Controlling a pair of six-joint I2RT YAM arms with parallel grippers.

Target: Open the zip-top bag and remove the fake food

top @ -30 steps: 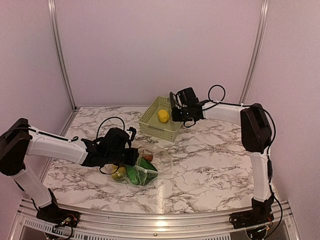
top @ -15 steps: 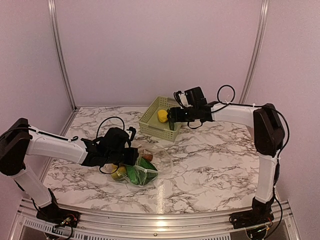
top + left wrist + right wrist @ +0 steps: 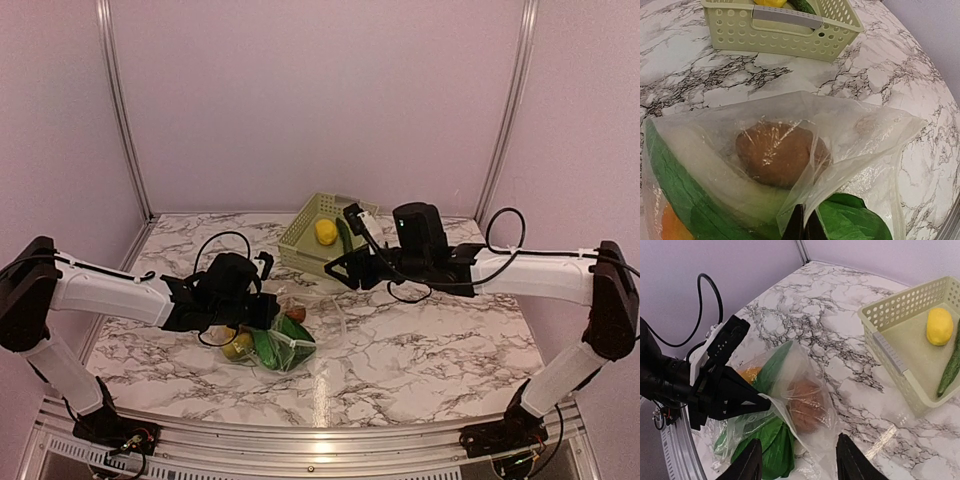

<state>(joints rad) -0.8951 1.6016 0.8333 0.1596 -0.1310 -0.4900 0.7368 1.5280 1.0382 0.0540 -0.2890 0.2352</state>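
Bag [image 3: 305, 330] is lying on the table [image 3: 430, 345] near the front, left of centre, just in front of the basket [image 3: 300, 247]. Left gripper [image 3: 270, 312] is pinching the bag's upper edge, jaws closed tight on the plastic. The left wrist view is showing its fingertips [image 3: 798, 227] meeting on a fold of film. Bag mouth is gaping toward the basket.

Inside the bag, a brown piece [image 3: 777, 155] is sitting in the middle. A leafy vegetable [image 3: 680, 175], white stalk and green leaf, is lying against it. An orange mango [image 3: 667, 227] is peeking out at the bottom-left corner of that view.

Right gripper [image 3: 338, 272] is hovering high between basket and bag, pointing at the bag mouth. Its jaws are standing partly apart and gripping nothing. Its fingers [image 3: 751, 462] are hanging well above the loose film; they are not touching it.

Lemon [image 3: 326, 232] and green pod [image 3: 345, 236] are lying side by side in the basket, out of the bag. Pod is lying along the basket's right wall.
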